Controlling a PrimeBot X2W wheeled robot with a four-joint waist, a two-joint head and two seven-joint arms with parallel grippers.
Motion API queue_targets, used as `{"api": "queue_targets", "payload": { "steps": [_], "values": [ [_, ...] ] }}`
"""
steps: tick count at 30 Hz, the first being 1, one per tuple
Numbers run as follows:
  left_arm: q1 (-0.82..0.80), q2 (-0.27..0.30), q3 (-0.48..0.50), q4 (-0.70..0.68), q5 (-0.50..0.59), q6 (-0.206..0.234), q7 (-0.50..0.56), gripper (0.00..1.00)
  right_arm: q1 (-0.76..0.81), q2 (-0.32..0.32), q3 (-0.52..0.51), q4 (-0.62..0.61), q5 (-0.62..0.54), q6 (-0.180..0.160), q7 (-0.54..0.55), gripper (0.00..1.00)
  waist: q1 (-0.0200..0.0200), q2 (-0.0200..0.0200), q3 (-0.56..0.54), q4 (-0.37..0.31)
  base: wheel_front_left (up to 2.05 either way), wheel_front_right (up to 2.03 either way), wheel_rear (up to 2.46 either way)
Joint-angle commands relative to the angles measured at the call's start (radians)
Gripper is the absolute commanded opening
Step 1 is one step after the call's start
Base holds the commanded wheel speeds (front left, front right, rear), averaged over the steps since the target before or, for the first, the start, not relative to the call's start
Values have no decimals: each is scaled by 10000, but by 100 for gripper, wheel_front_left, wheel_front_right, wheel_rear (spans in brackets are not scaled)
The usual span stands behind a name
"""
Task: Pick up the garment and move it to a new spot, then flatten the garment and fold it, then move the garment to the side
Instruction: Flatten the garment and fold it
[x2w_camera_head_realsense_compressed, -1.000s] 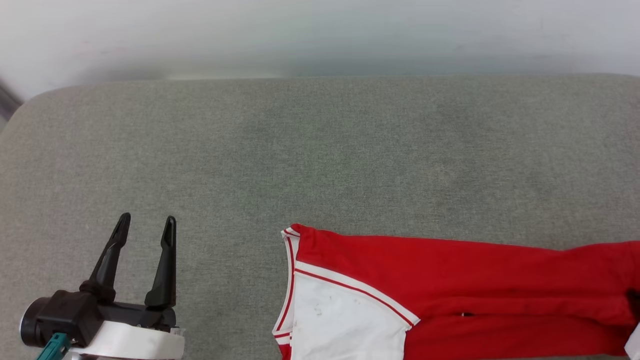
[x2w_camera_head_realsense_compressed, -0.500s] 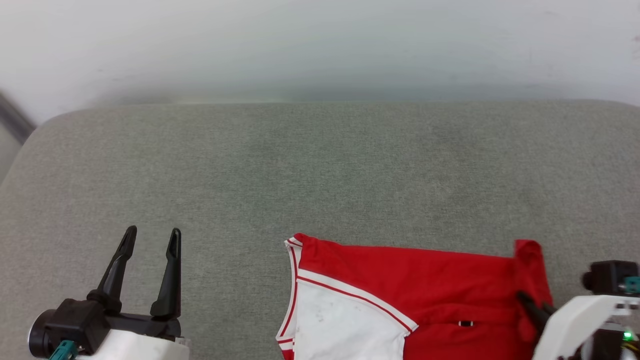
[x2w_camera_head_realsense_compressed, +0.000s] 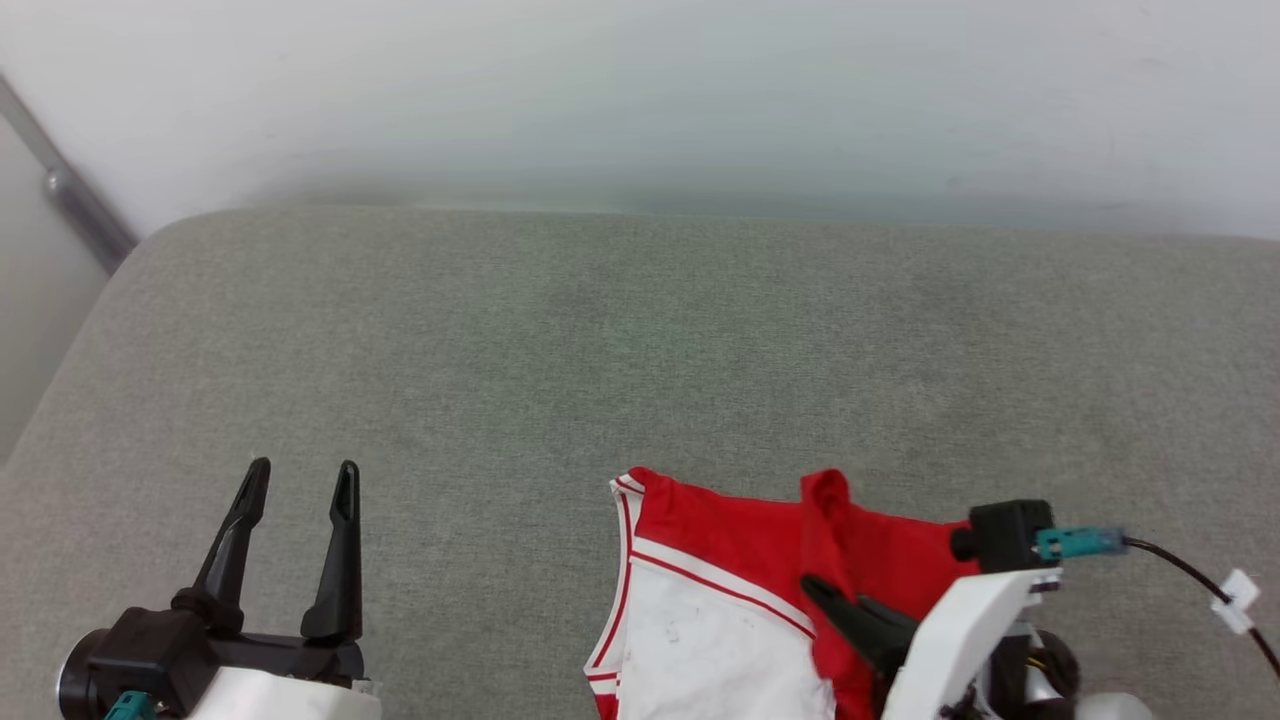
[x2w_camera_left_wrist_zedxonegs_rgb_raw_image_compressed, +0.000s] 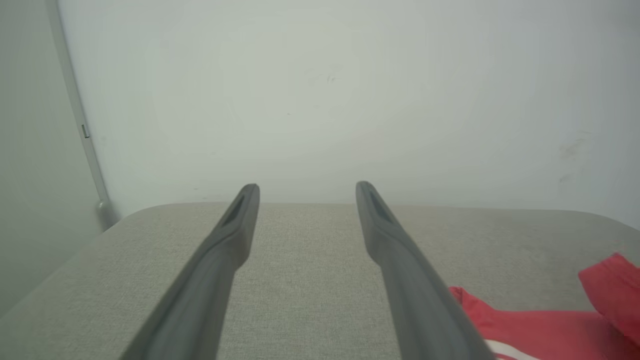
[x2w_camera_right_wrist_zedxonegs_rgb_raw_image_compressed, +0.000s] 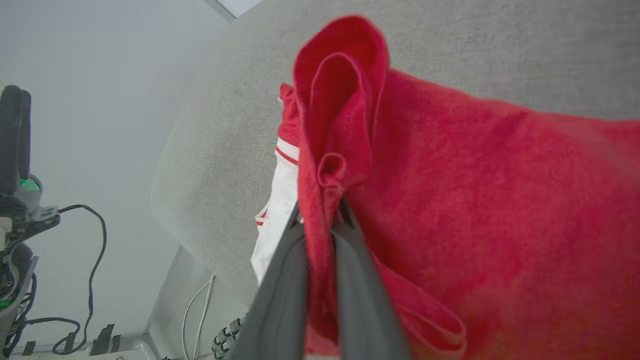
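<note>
On the grey cushion (x2w_camera_head_realsense_compressed: 600, 350), near its front edge and to the right of the middle: the garment (x2w_camera_head_realsense_compressed: 740, 540), red with a white sleeve (x2w_camera_head_realsense_compressed: 720, 650) and thin red and white stripes. Partly flat on the left side, pulled up into a tall red fold on the right side. Pinched tight at that fold by the right gripper (x2w_camera_head_realsense_compressed: 835, 595), its two dark fingers squeezed together with red cloth between them. Off to the left, well apart from the garment, the left gripper (x2w_camera_head_realsense_compressed: 303, 468), spread wide with nothing in it, pointing toward the pale wall (x2w_camera_head_realsense_compressed: 640, 90). Seen from the left wrist, the same wide gap and a bit of the garment (x2w_camera_left_wrist_zedxonegs_rgb_raw_image_compressed: 550, 325) at the lower right.
</note>
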Motion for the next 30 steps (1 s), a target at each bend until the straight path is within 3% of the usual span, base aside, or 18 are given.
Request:
{"api": "queue_targets", "payload": {
  "steps": [1,8,14,15,16,22,26,30],
  "values": [
    [-40,-19,4,-44,51,-14,-20,100,-240,20,228,149,270,-1,-181,0,0,0,16,86,0,0,0],
    [-63,30,-169,15,52,-14,-20,100,-1287,20,1565,1538,1008,-1,-1061,0,0,0,102,362,0,0,0],
    [-74,20,-246,151,12,-14,-20,100,-1937,19,2139,2938,1066,-1,-1593,0,0,0,113,577,0,0,0],
    [-72,21,-262,165,9,-16,-20,100,-2045,21,2310,3102,1037,-1,-1665,20,0,0,117,602,0,0,0],
    [-75,26,-271,176,8,-16,-20,100,-2126,27,2497,3219,1005,-1,-1675,100,0,0,120,621,0,0,0],
    [-12,68,-259,277,-15,-15,-20,100,-2552,14,3272,3257,889,-1,-2248,100,0,0,85,556,0,0,0],
    [2,74,-256,261,15,-15,-20,100,-2946,12,2987,3407,411,-1,-2603,100,0,0,22,362,0,0,0],
    [16,42,-231,199,58,-16,-20,100,-3505,16,2435,3358,-852,-1,-2806,100,0,0,18,97,0,0,0]
  ]
}}
